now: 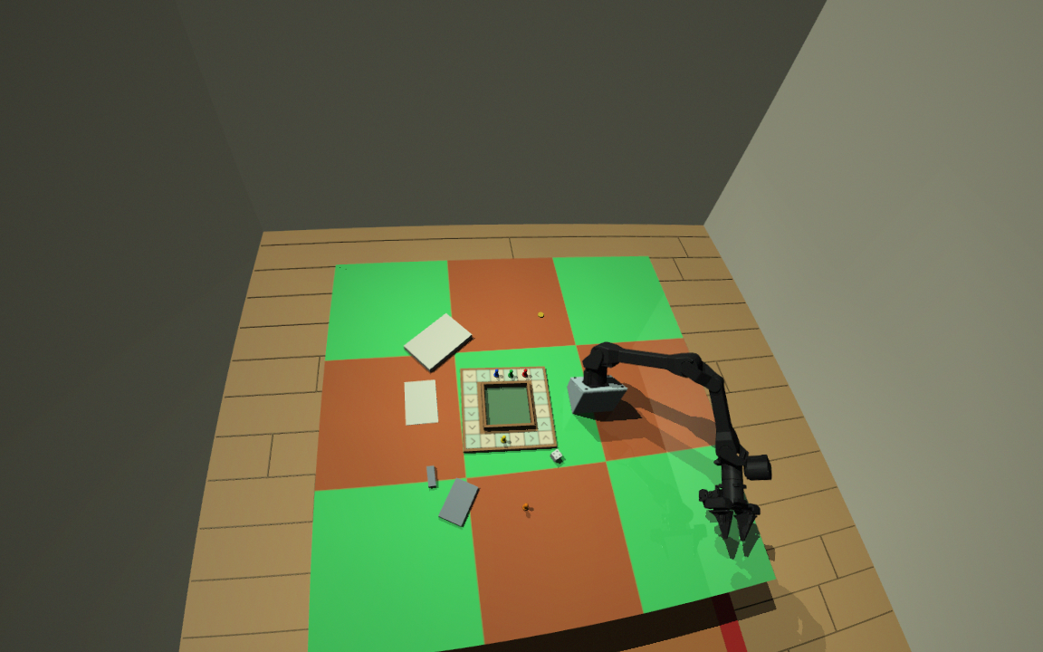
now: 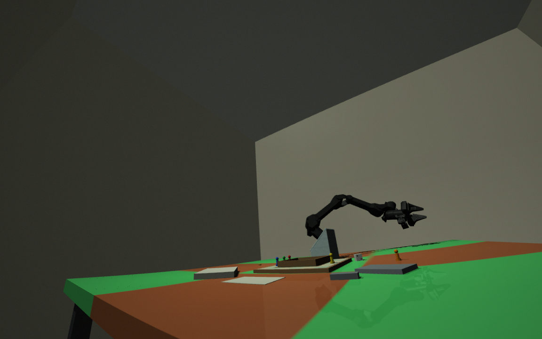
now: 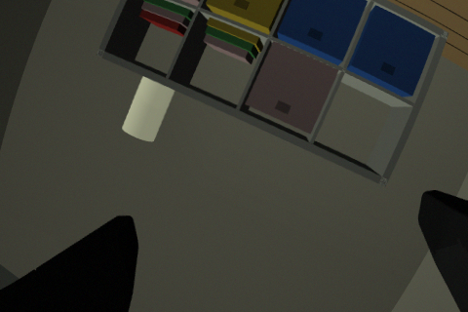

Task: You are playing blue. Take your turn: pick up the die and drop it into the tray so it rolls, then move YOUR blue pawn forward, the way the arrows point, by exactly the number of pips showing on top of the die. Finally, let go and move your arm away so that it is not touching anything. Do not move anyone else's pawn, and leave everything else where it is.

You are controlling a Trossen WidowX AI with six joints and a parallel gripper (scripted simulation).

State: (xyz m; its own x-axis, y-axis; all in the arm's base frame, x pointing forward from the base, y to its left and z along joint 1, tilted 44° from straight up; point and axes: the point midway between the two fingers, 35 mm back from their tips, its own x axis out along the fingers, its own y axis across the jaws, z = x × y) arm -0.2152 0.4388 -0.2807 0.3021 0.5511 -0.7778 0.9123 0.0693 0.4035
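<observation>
In the top view, the white die point(image 1: 557, 456) point(image 2: 358, 257) is showing dark pips and lying below the right of center, just beside the board's lower right corner, outside the tray point(image 1: 483, 405) point(image 2: 302, 262). The blue pawn point(image 1: 497, 373) point(image 2: 277, 261), slender with a round head, is standing on the board's upper edge, left of a green pawn point(image 1: 511, 373) point(image 2: 283, 258) and a red pawn point(image 1: 524, 373) point(image 2: 289, 257). The square board point(image 1: 467, 449) point(image 2: 260, 270) is carrying pale, arrow-marked squares around the brown-rimmed, green-floored tray. The worktop point(image 1: 396, 567) point(image 2: 454, 303) is displaying glossy green and rust-brown blocks. At lower right, the black, angular claw point(image 1: 737, 536) point(image 2: 424, 213) is standing nearly fully open, holding nothing.
</observation>
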